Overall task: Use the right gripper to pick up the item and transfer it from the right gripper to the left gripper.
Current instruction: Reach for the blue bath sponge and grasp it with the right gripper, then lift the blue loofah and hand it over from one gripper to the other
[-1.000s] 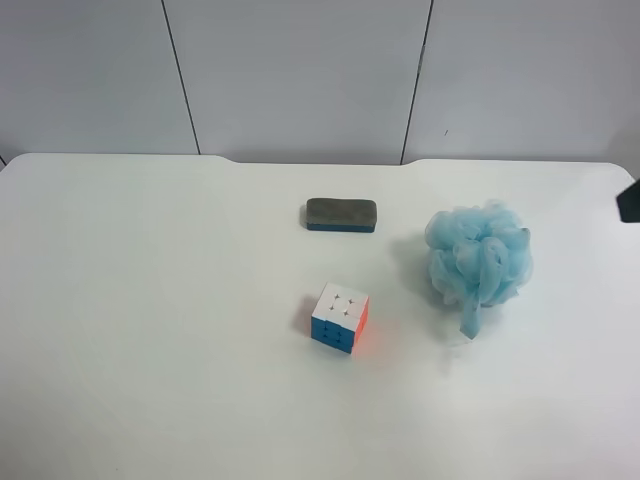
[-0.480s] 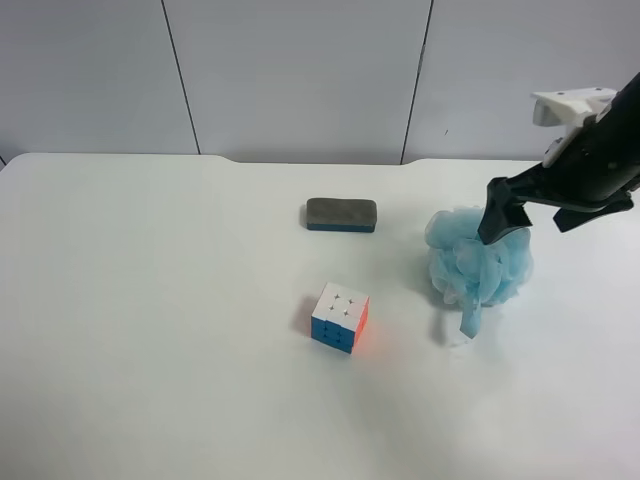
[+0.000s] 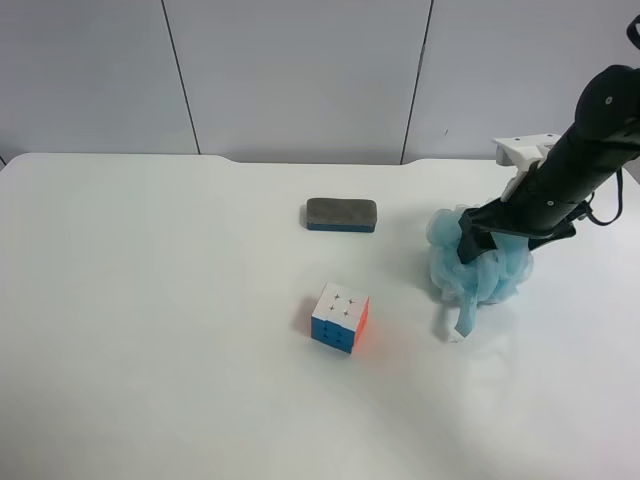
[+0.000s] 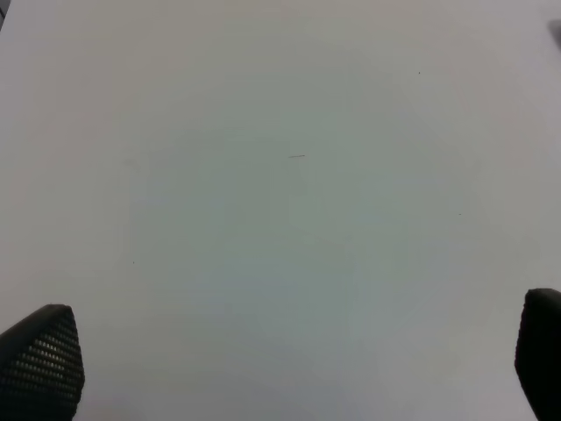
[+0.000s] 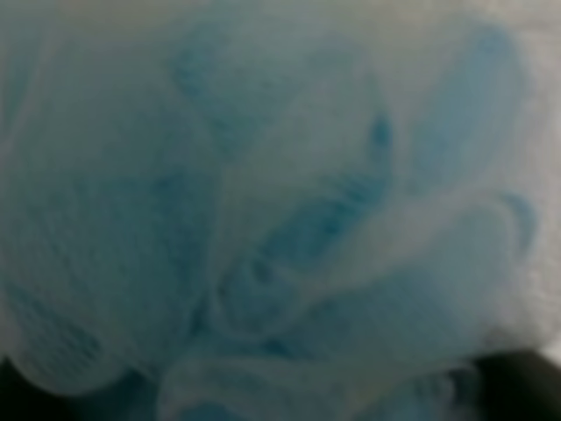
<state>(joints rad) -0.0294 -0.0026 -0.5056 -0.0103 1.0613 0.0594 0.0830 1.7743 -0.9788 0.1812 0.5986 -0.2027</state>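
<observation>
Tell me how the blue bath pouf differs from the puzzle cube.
The bath pouf is bigger, fluffy and light blue; the puzzle cube is smaller, boxy and multicoloured. The right tool is down on the pouf; nothing touches the cube. Both sit on the white table.

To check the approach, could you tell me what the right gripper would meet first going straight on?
The light-blue mesh bath pouf: it fills the right wrist view, and the right gripper sits right at it, perhaps already touching.

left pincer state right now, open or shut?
Open. In the left wrist view, the fingertips of the left pincer sit far apart at opposite edges, with only bare table between them.
</observation>
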